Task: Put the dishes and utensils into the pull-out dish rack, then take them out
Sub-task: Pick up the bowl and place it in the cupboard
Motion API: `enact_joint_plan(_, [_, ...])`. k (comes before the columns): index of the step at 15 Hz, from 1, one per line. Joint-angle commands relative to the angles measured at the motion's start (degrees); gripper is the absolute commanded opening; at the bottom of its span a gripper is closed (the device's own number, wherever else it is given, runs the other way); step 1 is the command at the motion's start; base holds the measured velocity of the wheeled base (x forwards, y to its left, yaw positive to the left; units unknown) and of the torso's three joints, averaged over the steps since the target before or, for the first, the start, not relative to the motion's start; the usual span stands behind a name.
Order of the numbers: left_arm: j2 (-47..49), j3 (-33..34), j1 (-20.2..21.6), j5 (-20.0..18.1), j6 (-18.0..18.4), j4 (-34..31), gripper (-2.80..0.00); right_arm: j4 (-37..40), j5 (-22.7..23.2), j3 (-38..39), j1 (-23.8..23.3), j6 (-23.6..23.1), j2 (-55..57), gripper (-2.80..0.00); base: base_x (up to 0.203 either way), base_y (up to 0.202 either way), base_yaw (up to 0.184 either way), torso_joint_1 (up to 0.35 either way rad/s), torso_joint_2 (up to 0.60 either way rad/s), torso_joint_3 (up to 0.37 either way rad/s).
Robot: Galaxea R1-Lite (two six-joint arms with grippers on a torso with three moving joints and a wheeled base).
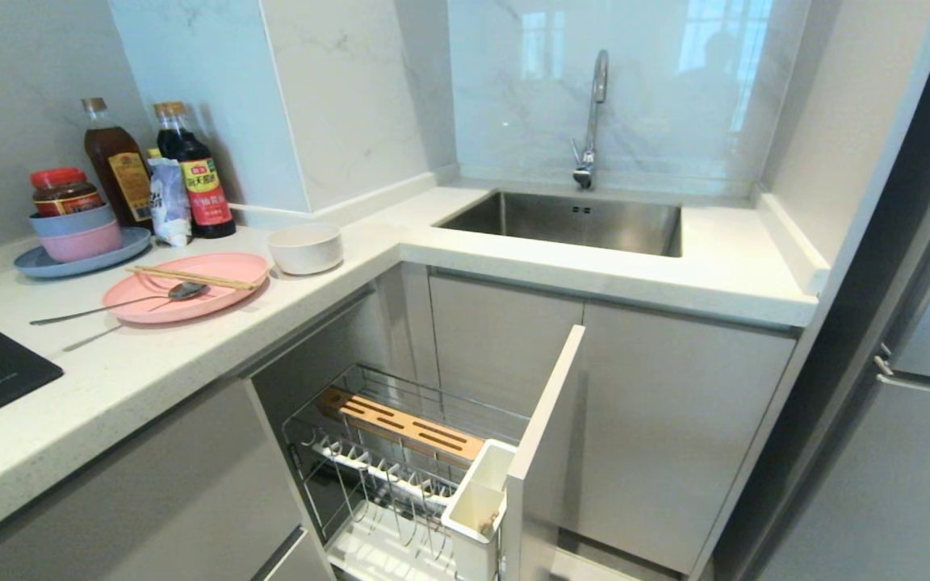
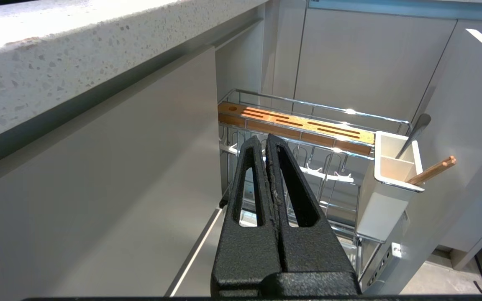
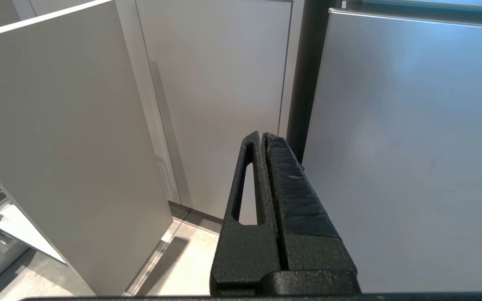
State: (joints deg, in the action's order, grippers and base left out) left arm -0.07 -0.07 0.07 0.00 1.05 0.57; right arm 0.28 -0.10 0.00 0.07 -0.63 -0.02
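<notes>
The right claw [image 3: 265, 140], fingers pressed together, faces grey cabinet doors [image 3: 216, 92].

Daylight glares off the glossy white marble wall [image 1: 594, 89] above my L-shaped speckled white stone countertop [image 1: 190, 355], with pale grey flat-fronted cabinets [image 1: 667, 428] below and beige floor tiles [image 3: 182, 267].

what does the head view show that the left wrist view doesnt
Only the head view shows the pink plate on the counter with the chopsticks and spoon lying on it, the cream bowl beside it, and the sink.

Only the left wrist view shows the shut left gripper, and a utensil handle and chopstick bundle sticking out of the utensil box.

Both show the pulled-out dish rack with its wooden strip.
</notes>
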Motion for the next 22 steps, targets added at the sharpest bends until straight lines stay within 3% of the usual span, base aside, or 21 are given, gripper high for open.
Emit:
enact_joint_plan(1, [-0.01,-0.01,0.01,0.00,0.01,0.04,-2.80,-0.02,0.01,0.00,0.01,-0.06,0.02,-2.80,0.000,0.000,0.000,-0.005,0.00,-0.054])
enact_joint_plan(22, [-0.01,0.07,0.01,-0.18,0.71,0.04,-2.80,0.06,0.01,0.00,0.01,-0.07,0.02,-2.80,0.000,0.000,0.000,0.005,0.00,-0.190])
